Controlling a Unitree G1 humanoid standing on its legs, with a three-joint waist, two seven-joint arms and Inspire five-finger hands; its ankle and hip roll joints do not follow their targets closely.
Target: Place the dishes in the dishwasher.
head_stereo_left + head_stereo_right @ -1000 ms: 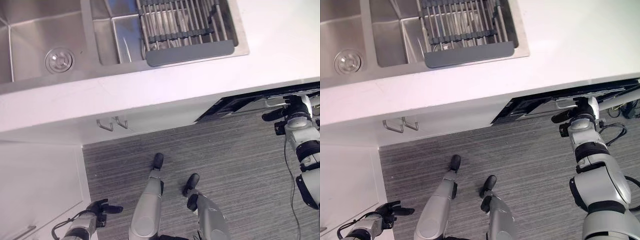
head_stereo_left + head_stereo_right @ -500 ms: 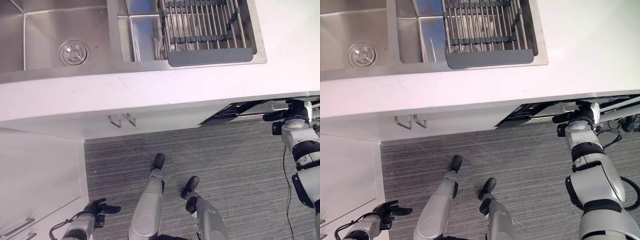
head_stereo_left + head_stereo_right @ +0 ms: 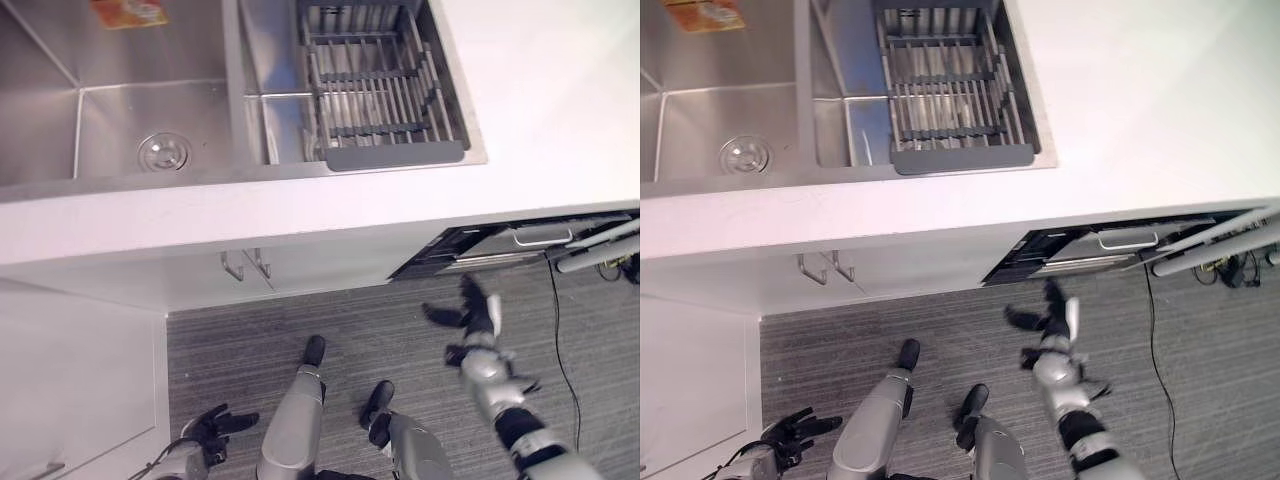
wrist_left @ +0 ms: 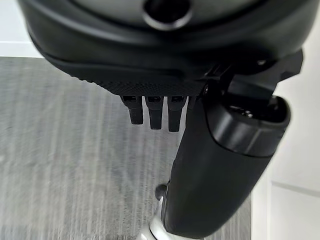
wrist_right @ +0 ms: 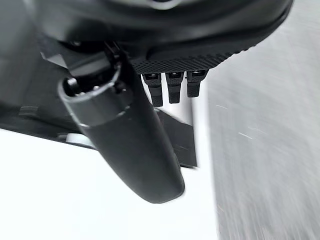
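Right hand (image 3: pixel 472 318): fingers spread apart, empty, held over the striped floor (image 3: pixel 350 320), just below the dishwasher door.
Left hand (image 3: pixel 215 425): fingers relaxed apart, empty, hanging low beside the white cabinet (image 3: pixel 80 380), idle.
Dishwasher (image 3: pixel 500 245): under the counter edge, door shut, its bar handle (image 3: pixel 540 237) above and past the right hand.
Door, handling judgement: stiff, hinged, smooth; best taken at the bar handle and drawn down.
Dishes: any would sit in the sink rack (image 3: pixel 385 90), well beyond the right hand across the white counter (image 3: pixel 300 200); none can be made out through its bars.
Sink basin (image 3: pixel 110 120): steel, drain visible.
Clearance: open floor before the door; counter overhang close above the handle.
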